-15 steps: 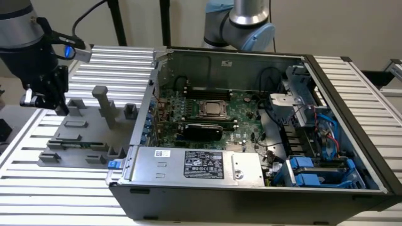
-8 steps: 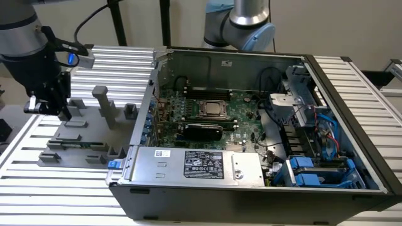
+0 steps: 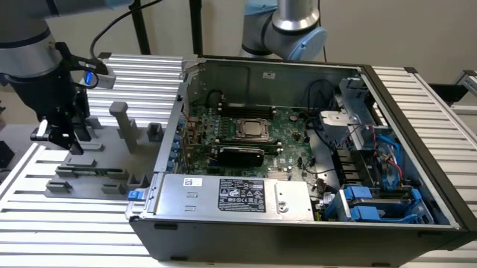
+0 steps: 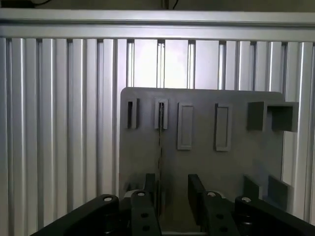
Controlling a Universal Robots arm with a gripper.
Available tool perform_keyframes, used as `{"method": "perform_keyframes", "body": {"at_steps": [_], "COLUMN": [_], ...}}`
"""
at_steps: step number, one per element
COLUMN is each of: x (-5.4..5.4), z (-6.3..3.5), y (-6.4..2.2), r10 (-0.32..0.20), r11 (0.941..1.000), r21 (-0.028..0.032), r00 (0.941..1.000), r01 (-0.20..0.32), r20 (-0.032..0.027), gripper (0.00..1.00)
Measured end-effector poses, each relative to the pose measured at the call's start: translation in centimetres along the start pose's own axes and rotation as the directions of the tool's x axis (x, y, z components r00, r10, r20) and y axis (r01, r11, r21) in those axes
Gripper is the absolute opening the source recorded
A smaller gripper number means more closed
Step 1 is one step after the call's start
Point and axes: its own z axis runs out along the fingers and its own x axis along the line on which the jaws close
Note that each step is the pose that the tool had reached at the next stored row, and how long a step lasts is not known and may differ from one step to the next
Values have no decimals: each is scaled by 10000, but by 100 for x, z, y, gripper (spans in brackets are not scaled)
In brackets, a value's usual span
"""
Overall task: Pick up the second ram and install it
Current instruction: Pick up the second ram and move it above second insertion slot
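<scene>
The second ram [image 3: 94, 170] is a thin green stick resting in a grey holder plate [image 3: 111, 139] on the exterior view's left, beside the open computer case. My gripper [image 3: 76, 146] hangs just above the plate, a little above and behind the stick. In the wrist view the ram [image 4: 160, 147] shows edge-on as a thin dark line running from a slot in the holder plate [image 4: 246, 162] toward my gripper [image 4: 173, 186]. The gripper is open, nothing is held, and the line runs close to one finger [image 4: 150, 184].
The open computer case [image 3: 298, 223] holds the green motherboard [image 3: 287, 125], long black slots [image 3: 238, 104], a silver power supply [image 3: 231, 192] and blue drive bays [image 3: 372, 204]. Grey posts [image 3: 123, 125] rise from the holder. A second arm's base [image 3: 292, 28] stands behind the case.
</scene>
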Motion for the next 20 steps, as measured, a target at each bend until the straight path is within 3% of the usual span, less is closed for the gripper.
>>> {"method": "perform_keyframes", "body": {"at_steps": [12, 20], "x": [30, 41], "z": [173, 319], "y": [-5, -8], "r10": [-32, -30], "r11": [10000, 10000], "r21": [-1, 55], "r00": [10000, 10000], "r01": [32, 30], "r20": [-3, -3], "gripper": [100, 100]}}
